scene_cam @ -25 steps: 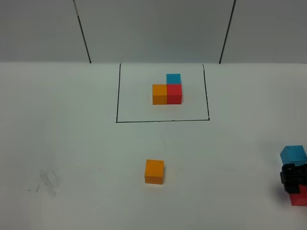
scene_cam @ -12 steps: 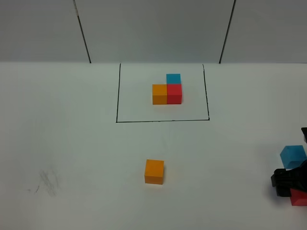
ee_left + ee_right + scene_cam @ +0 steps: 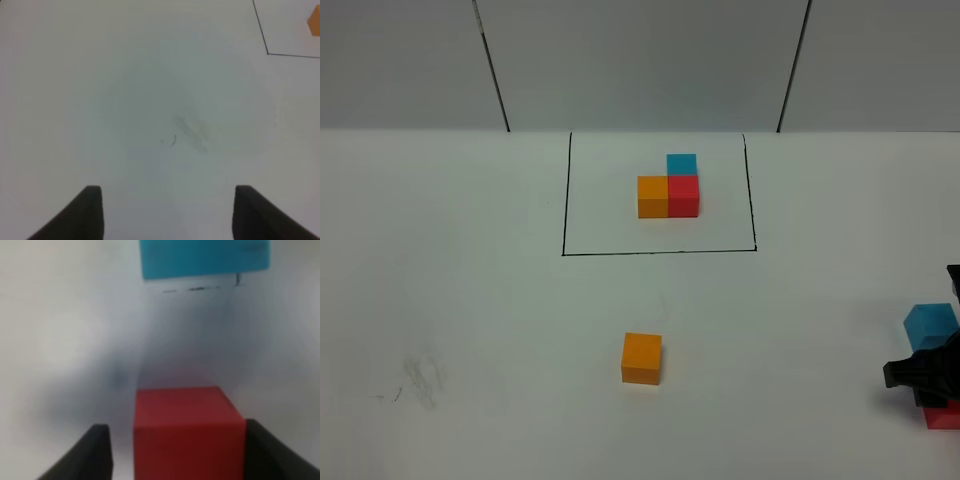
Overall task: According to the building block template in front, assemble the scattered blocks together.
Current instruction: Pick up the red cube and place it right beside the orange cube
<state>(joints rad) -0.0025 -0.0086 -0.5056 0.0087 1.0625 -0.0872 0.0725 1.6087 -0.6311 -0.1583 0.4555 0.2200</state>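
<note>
White table [image 3: 470, 300] ran back to a grey panelled wall, and the template [image 3: 669, 187] sat in its black frame at the far middle: orange and red side by side, blue behind the red. Of the loose cubes, the orange cube [image 3: 641, 358] lay alone nearer the front, well apart from the frame, while the blue cube [image 3: 930, 322] and red cube [image 3: 187, 430] sat near each other at the right edge. The right gripper [image 3: 176, 452] was down over the red cube, a finger on either side; one looked to be against it and the other showed a gap, so the jaws seemed partly open and not clamped. The left gripper [image 3: 167, 212] hung over bare table by a faint smudge [image 3: 190, 130], jaws apart and empty. Picking up the red cube looked like the step in hand. Next it would need a firm squeeze, a lift clear of the blue cube, and a carry to the orange cube, setting red against it as the template shows.
</note>
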